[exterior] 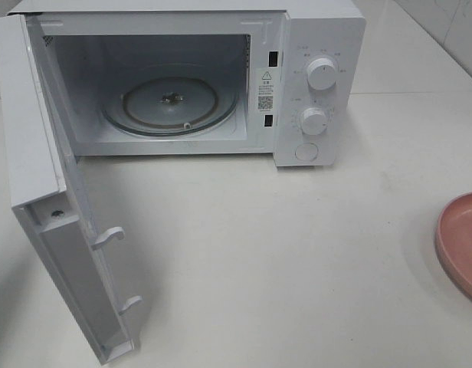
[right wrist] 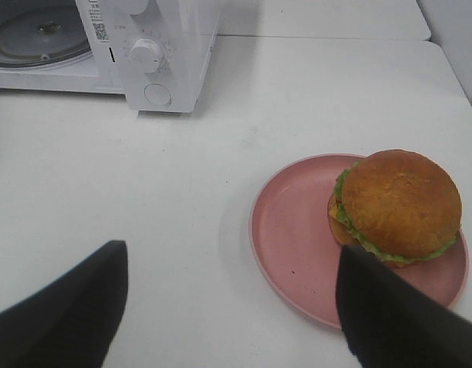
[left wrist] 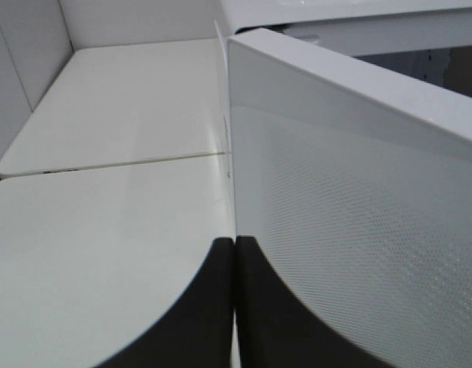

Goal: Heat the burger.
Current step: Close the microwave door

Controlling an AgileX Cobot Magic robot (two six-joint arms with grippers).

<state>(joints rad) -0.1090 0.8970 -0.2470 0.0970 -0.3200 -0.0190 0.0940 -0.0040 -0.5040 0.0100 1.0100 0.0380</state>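
The burger (right wrist: 397, 203), with a glossy brown bun and green lettuce, sits on a round pink plate (right wrist: 293, 238) in the right wrist view. My right gripper (right wrist: 232, 249) hovers open above the table just short of the plate, nothing between its fingers. The white microwave (exterior: 313, 46) stands at the back with its door (exterior: 60, 230) swung wide open toward the front left and its glass turntable (exterior: 171, 103) bare. My left gripper (left wrist: 234, 241) is shut, its black fingers pressed together out to the left of the open door. Neither gripper shows in the high view.
Only the plate's rim (exterior: 462, 241) shows at the right edge of the high view. The microwave's two dials (exterior: 322, 74) and button are on its right panel. White tiled walls border the table on the left and right.
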